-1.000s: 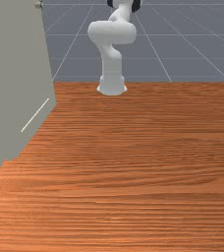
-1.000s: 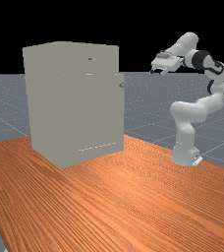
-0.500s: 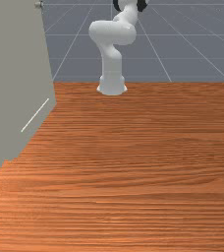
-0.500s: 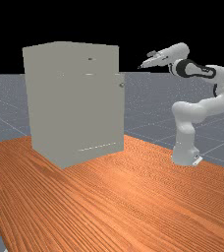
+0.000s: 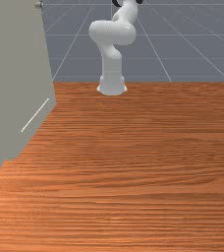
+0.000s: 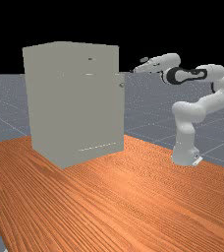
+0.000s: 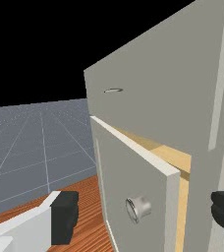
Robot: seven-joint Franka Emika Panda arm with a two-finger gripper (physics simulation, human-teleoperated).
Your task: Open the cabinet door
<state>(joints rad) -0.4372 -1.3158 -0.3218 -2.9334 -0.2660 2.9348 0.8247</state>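
In the far view my gripper point(image 6: 138, 66) is just right of the grey cabinet point(image 6: 74, 103), a little higher than the small door knob point(image 6: 122, 85), with a gap between. The wrist view has my gripper point(image 7: 144, 212) open, its black fingers wide apart. The round metal knob point(image 7: 138, 207) appears between them, farther off and untouched. The cabinet door point(image 7: 128, 172) stands slightly ajar, its edge away from the cabinet body point(image 7: 153, 93), and a pale wooden interior point(image 7: 175, 158) shows through the gap. The front view has the knob point(image 5: 39, 5) at its upper left.
Above the door, a second handle point(image 7: 113, 90) sits on the cabinet front. The wooden table point(image 6: 133, 197) extends beneath the cabinet and the arm's base point(image 6: 185, 152). In the front view the cabinet point(image 5: 15, 74) takes up the left side.
In the far view my hand has moved left toward the cabinet, and over the last half second lower, with the arm reaching farther out. The cabinet and its door look unmoved.
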